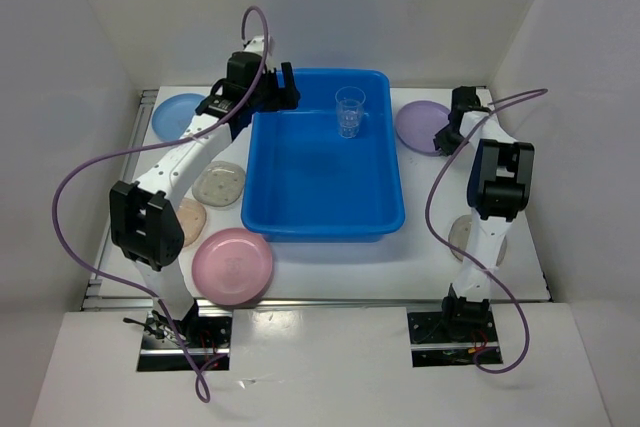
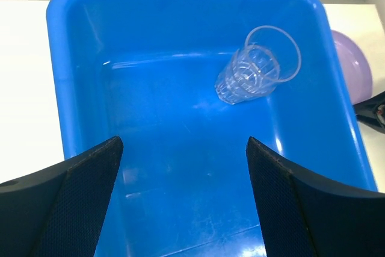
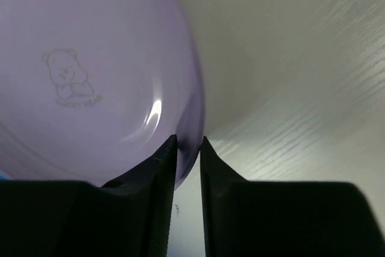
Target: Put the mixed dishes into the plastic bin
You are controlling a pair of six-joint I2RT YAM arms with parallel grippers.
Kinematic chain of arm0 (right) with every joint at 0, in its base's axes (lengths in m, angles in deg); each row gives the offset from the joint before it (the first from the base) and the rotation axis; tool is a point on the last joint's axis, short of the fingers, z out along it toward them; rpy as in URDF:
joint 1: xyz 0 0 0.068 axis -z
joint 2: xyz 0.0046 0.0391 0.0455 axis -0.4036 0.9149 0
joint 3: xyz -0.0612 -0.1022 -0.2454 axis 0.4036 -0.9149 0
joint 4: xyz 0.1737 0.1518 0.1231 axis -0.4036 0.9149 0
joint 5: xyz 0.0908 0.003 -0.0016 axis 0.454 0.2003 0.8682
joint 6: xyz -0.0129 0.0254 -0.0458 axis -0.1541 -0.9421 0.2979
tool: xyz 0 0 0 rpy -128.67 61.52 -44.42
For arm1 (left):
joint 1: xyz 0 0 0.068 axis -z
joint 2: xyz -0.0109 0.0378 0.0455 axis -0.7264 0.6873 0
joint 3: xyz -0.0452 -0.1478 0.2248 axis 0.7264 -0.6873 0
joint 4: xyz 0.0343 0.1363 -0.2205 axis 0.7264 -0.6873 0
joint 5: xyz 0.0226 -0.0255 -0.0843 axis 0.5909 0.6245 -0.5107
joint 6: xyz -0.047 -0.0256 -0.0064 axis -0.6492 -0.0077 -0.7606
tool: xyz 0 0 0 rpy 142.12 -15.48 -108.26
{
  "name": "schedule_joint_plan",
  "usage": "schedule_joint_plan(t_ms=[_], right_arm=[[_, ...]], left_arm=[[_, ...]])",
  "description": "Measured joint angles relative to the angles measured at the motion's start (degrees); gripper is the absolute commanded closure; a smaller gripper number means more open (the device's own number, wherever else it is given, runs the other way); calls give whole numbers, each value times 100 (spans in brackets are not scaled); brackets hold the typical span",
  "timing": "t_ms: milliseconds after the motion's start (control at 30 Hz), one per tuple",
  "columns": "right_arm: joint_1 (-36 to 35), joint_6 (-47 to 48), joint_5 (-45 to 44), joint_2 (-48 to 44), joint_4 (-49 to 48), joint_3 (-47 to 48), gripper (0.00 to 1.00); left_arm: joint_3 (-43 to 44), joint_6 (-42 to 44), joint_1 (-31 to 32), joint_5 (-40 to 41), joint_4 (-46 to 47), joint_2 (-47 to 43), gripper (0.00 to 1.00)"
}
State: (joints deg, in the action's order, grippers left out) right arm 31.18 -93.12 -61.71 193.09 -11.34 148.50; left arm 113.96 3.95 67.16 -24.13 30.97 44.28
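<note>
The blue plastic bin sits mid-table and fills the left wrist view. A clear cup stands inside near its far wall; the left wrist view shows it as a single clear cup. My left gripper hangs over the bin's far left corner, open and empty. My right gripper is shut on the near rim of the lavender plate, which lies right of the bin. In the right wrist view the fingertips pinch that plate's edge.
A light blue plate lies at far left. A speckled beige plate and a second one lie left of the bin, the second partly under my left arm. A pink plate is at front left. Another pale plate shows behind my right arm.
</note>
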Motion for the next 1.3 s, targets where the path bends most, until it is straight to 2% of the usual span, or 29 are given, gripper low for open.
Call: schedule_joint_plan(t_ms=[33,67,267,400,733,900,1000,1133,1300], right_arm=[[-9,-26,-2,13,-20,0,91],[-11,-83,-7,17,-72,0,99],[-101,-173,33,15,-319,20,99],[-190,-247,-177,-267,-485,-284,99],[-811,-142,-2262,-1705,-435,-111,99],[-1161,138,-2712,-2505,-463,50,99],[-1412,332,-2636,-3014,-461,52,99],[-1718,503,-1919,-3571,-409,20,99],[-2306,671,-922,-4035,-205,-573,99]], left_arm=[[-24,17,0,13,2,0,8],[-44,55,0,24,2,0,8],[-59,125,0,140,9,-2,8],[-59,127,0,168,13,-2,8],[-59,131,0,192,9,-2,8],[-59,146,0,190,4,-4,8],[-59,146,-2,192,-11,-9,8],[-59,184,0,372,-79,-35,7],[-59,581,9,1189,-249,-212,4]])
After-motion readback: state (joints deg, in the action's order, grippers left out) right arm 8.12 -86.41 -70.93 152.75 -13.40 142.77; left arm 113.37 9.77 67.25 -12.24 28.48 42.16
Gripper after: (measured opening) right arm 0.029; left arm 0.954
